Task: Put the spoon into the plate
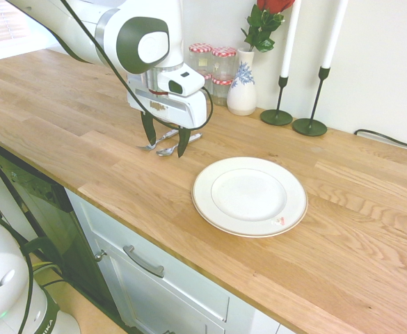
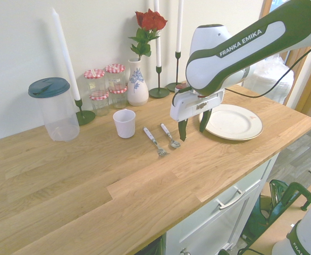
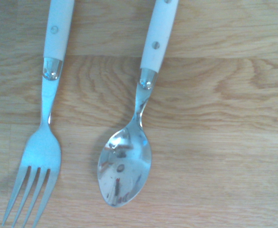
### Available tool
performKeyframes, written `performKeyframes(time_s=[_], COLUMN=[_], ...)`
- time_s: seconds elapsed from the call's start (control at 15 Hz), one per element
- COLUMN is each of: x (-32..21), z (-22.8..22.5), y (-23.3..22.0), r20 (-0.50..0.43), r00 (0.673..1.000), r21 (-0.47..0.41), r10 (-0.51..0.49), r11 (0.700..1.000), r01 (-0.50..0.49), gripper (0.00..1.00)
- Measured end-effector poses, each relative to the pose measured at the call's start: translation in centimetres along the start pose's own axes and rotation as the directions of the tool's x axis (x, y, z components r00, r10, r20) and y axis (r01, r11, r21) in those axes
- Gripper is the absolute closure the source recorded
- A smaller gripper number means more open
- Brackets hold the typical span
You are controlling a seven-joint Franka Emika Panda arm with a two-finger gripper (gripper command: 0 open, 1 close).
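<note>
The spoon [image 1: 177, 145] lies flat on the wooden counter, a shiny bowl on a white handle. In the second exterior view the spoon [image 2: 170, 136] lies left of the plate [image 2: 251, 130]. My gripper [image 1: 165, 137] hangs open above the counter beside it, both dark fingers off to one side and nothing between them. The second exterior view shows the gripper [image 2: 193, 126] between spoon and plate. The large white plate [image 1: 293, 205] rests to the right and holds nothing. In the wrist view the spoon [image 3: 124, 171] fills the middle.
A fork [image 2: 155, 142] with a matching white handle lies parallel beside the spoon. A white cup [image 2: 124, 123], a lidded plastic jug [image 2: 53, 109], jars [image 2: 104, 87], a vase with a rose [image 2: 137, 85] and candlesticks [image 1: 280, 83] line the wall. The counter's front edge is close.
</note>
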State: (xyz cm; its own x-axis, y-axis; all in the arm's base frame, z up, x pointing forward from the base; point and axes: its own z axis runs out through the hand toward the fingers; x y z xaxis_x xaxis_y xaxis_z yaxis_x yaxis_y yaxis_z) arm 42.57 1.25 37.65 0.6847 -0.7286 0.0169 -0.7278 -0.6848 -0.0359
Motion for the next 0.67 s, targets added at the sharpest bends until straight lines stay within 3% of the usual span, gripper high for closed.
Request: performKeyframes(time_s=[0.27,0.47,0.67], x=[-0.3,-0.9,1.8], z=[-0.6,-1.6,-1.1], y=[-0.7,-4.2,-7.6], r20=[0.007,-0.026,-0.031], r00=[0.999,0.99,0.981], r21=[-0.004,-0.016,-0.05], r10=[0.049,0.137,0.191], r11=[0.999,0.99,0.98], r01=[-0.049,-0.138,-0.192], gripper=[0.0,0.0,0.0])
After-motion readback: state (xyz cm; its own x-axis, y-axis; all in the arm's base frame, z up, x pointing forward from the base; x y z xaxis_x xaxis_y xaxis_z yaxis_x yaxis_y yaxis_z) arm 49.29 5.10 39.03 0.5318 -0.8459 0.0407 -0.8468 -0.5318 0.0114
